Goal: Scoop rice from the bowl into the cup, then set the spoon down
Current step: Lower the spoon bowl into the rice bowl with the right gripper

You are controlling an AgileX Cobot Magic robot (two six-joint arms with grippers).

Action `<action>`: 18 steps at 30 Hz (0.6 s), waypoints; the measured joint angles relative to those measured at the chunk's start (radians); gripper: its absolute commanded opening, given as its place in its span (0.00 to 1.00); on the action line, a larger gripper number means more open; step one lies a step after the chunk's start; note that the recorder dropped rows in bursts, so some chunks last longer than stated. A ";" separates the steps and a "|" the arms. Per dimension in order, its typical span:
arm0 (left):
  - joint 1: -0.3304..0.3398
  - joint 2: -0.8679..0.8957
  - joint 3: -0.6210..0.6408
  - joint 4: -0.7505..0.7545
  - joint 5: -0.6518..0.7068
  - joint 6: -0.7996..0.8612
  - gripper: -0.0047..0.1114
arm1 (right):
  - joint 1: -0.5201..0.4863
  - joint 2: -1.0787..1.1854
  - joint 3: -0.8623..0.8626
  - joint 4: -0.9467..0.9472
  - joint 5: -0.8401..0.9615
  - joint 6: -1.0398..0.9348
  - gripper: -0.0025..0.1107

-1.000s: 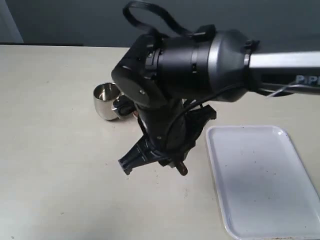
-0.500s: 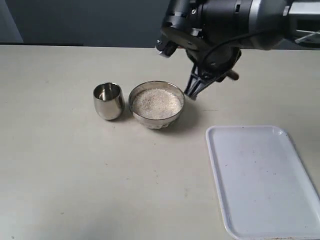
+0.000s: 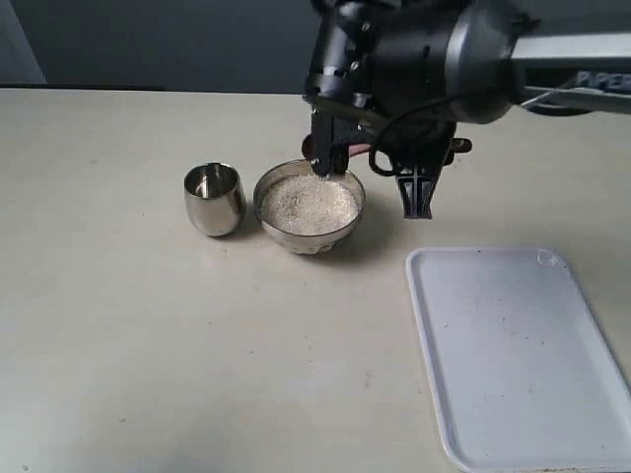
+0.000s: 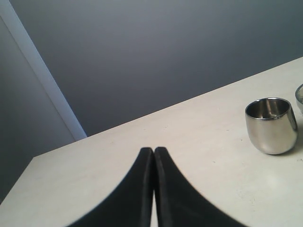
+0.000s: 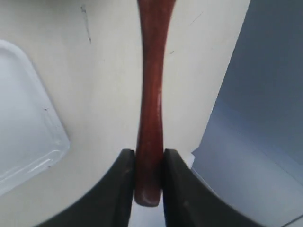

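Spoon (image 5: 150,85) sits clamped near its handle end in right gripper (image 5: 149,158) jaws, close above bowl (image 3: 301,236) of rice (image 3: 308,204), and looks light, stiff, glossy-slick, so firm handle hold seems wise; left gripper (image 4: 154,151) jaws closed on nothing.

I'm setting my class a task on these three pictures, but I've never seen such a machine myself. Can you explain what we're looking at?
This is a robot with two arms, each ending in a two-fingered gripper. The wide picture comes from a camera off the arms. It shows the right arm above a beige table with a steel cup, a steel bowl of rice and a white tray. The other two pictures come from cameras on the wrists. The left gripper is shut and empty, with the cup in its view. The right gripper is shut on the handle of a reddish-brown wooden spoon.
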 measured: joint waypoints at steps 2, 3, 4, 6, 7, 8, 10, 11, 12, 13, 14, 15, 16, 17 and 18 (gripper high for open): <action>0.000 0.000 0.000 0.000 0.000 0.000 0.04 | 0.000 0.043 0.000 -0.059 0.000 -0.009 0.01; 0.000 0.000 0.000 0.000 0.000 0.000 0.04 | 0.000 0.066 0.000 -0.096 0.000 -0.009 0.01; 0.000 0.000 0.000 0.000 0.000 0.000 0.04 | 0.000 0.090 0.000 -0.123 0.000 -0.009 0.01; 0.000 0.000 0.000 0.000 0.000 0.000 0.04 | 0.000 0.130 0.000 -0.179 0.000 -0.009 0.01; 0.000 0.000 0.000 0.000 0.000 0.000 0.04 | 0.000 0.143 0.000 -0.197 0.000 -0.009 0.01; 0.000 0.000 0.000 0.000 0.000 0.000 0.04 | 0.000 0.157 0.000 -0.216 -0.002 -0.009 0.01; 0.000 0.000 0.000 0.000 0.000 0.000 0.04 | 0.000 0.175 0.000 -0.255 -0.002 -0.009 0.01; 0.000 0.000 0.000 0.000 0.000 0.000 0.04 | 0.000 0.180 0.000 -0.276 -0.002 -0.006 0.01; 0.000 0.000 0.000 0.000 0.000 0.000 0.04 | 0.002 0.182 0.000 -0.297 -0.002 -0.006 0.01; 0.000 0.000 0.000 0.000 0.000 0.000 0.04 | 0.002 0.184 0.000 -0.313 -0.003 -0.004 0.01; 0.000 0.000 0.000 0.000 0.000 0.000 0.04 | 0.002 0.184 0.000 -0.332 -0.003 -0.004 0.01; 0.000 0.000 0.000 0.000 0.000 0.000 0.04 | 0.002 0.184 0.000 -0.347 -0.003 -0.004 0.01; 0.000 0.000 0.000 0.000 0.000 0.000 0.04 | 0.002 0.184 0.000 -0.355 -0.003 -0.004 0.01; 0.000 0.000 0.000 0.000 0.000 0.000 0.04 | 0.002 0.184 0.000 -0.366 -0.003 -0.004 0.01; 0.000 0.000 0.000 0.000 0.000 0.000 0.04 | 0.002 0.184 0.000 -0.374 -0.003 -0.004 0.01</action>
